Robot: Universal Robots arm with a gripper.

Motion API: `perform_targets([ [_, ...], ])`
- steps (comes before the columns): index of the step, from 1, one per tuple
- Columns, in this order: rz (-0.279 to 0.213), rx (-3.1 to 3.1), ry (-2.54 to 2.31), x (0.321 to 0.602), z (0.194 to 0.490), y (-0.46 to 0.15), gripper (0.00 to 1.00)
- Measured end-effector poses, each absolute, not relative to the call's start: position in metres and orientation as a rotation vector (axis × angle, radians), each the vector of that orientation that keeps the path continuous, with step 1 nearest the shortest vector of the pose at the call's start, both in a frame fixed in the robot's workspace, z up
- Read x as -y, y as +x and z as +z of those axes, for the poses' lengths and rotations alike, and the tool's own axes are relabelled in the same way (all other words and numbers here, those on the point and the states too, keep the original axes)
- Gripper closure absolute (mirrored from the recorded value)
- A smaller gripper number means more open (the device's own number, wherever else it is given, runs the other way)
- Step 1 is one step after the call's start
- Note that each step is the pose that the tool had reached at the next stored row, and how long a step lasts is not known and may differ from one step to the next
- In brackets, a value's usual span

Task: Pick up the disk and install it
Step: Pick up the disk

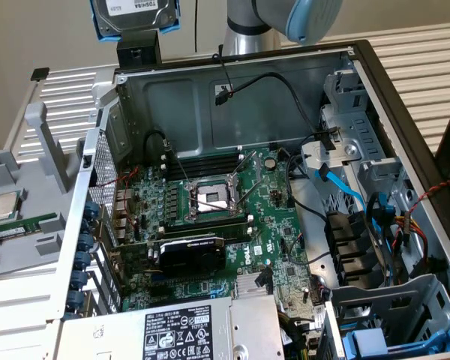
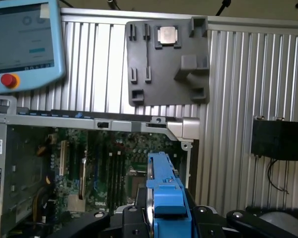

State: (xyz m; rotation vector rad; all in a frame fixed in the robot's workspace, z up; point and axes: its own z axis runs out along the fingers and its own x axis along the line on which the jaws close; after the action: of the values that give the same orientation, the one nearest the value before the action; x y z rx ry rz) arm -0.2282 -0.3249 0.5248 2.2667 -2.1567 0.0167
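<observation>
The pincer point(image 2: 164, 223) clamps the silver, blue-framed rectangular disk point(image 2: 165, 186) edgewise; slippage could drop it onto the green motherboard point(image 1: 210, 202) below the pincer.

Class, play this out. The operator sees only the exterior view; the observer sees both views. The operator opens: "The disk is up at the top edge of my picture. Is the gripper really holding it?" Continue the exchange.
Observer: Yes. In the wrist view the disk stands on edge, clamped in the gripper.
Operator: What does the wrist camera see past it?
Observer: The motherboard inside the open case, with the processor socket right beside the disk's edge.
Operator: Anything outside the case that I miss?
Observer: A touchscreen pendant with a red button sits beyond the case wall.
</observation>
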Motion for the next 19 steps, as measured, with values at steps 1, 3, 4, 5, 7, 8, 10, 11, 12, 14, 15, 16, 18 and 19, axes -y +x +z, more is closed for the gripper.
perform_targets([
  [1, 0.017, 2.157, 2.267, 0.327, 0.525, -0.225, 0.63],
  [3, 0.017, 2.157, 2.267, 0.331, 0.525, -0.217, 0.63],
  [4, 0.016, 2.157, 2.267, 0.333, 0.525, -0.214, 0.63],
  [5, 0.016, 2.157, 2.267, 0.335, 0.525, -0.210, 0.63],
  [7, 0.016, 2.157, 2.267, 0.339, 0.525, -0.203, 0.63],
  [8, 0.015, 2.157, 2.266, 0.341, 0.525, -0.201, 0.63],
  [10, 0.013, 2.156, 2.266, 0.345, 0.525, -0.195, 0.63],
  [11, 0.012, 2.155, 2.265, 0.347, 0.525, -0.192, 0.63],
  [12, 0.011, 2.155, 2.264, 0.349, 0.525, -0.189, 0.63],
  [14, 0.010, 2.154, 2.264, 0.354, 0.525, -0.183, 0.63],
  [15, 0.009, 2.154, 2.264, 0.357, 0.525, -0.181, 0.63],
  [16, 0.009, 2.154, 2.264, 0.360, 0.525, -0.179, 0.63],
  [18, 0.009, 2.154, 2.264, 0.367, 0.525, -0.179, 0.63],
  [19, 0.009, 2.154, 2.263, 0.371, 0.524, -0.179, 0.63],
])
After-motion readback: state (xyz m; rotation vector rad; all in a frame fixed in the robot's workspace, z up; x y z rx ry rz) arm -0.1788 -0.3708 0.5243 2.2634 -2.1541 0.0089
